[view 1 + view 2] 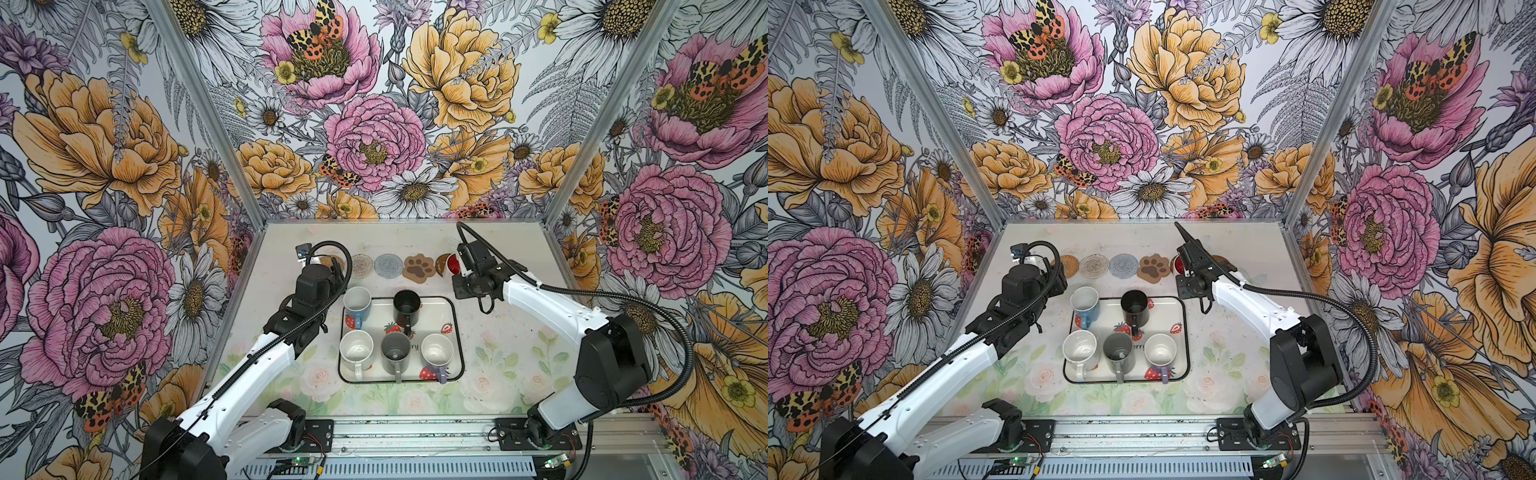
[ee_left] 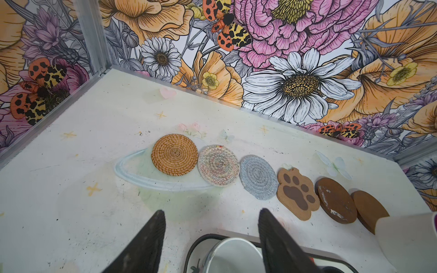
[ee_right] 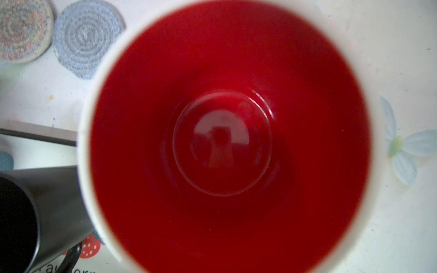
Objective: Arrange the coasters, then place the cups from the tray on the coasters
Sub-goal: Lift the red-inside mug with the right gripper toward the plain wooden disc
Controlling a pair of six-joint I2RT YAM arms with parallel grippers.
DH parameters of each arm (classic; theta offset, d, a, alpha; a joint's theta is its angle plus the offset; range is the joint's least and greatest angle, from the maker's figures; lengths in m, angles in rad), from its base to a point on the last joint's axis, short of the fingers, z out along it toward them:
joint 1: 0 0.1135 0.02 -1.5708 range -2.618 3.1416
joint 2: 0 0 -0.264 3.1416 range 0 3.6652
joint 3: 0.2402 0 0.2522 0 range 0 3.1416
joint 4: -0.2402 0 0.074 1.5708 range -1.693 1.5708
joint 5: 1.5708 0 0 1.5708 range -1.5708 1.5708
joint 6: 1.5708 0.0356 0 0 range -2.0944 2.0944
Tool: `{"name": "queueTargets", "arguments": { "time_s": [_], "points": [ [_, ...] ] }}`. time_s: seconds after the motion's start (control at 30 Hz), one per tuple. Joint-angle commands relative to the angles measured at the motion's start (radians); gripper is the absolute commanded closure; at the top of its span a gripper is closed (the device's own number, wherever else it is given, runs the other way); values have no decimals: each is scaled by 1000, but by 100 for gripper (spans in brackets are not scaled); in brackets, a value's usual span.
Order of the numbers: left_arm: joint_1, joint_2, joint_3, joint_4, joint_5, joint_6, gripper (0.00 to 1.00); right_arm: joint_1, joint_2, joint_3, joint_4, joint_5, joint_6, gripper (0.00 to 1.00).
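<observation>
Six coasters lie in a row at the back: tan rattan (image 2: 174, 154), whitish woven (image 2: 218, 165), grey-blue woven (image 2: 258, 176), paw-shaped (image 2: 296, 193) and two brown discs (image 2: 337, 200) (image 2: 369, 208). My right gripper (image 1: 463, 266) is shut on the white cup with the red interior (image 3: 224, 141), over the brown discs; its fingers are hidden. The strawberry tray (image 1: 436, 316) holds the light blue (image 1: 357, 302), black (image 1: 406, 308), white (image 1: 356, 351), grey (image 1: 395, 353) and lavender (image 1: 437, 352) cups. My left gripper (image 2: 211, 212) hangs open and empty between the light blue cup and the coaster row.
Flowered walls close in the back and both sides of the white table (image 1: 498, 365). The left arm (image 1: 307, 299) hides part of the rattan coaster in a top view. The tray sits mid-table, just in front of the coaster row.
</observation>
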Motion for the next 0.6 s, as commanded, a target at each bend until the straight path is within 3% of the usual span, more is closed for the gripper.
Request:
{"name": "queueTargets", "arguments": {
  "time_s": [0.0, 0.57],
  "points": [
    [15, -27, -21, 19, 29, -5, 36, -42, 13, 79, 34, -20, -29, 100],
    [63, -59, -49, 19, 53, -18, 35, -251, 206, 277, 18, -95, -51, 100]
  ]
}}
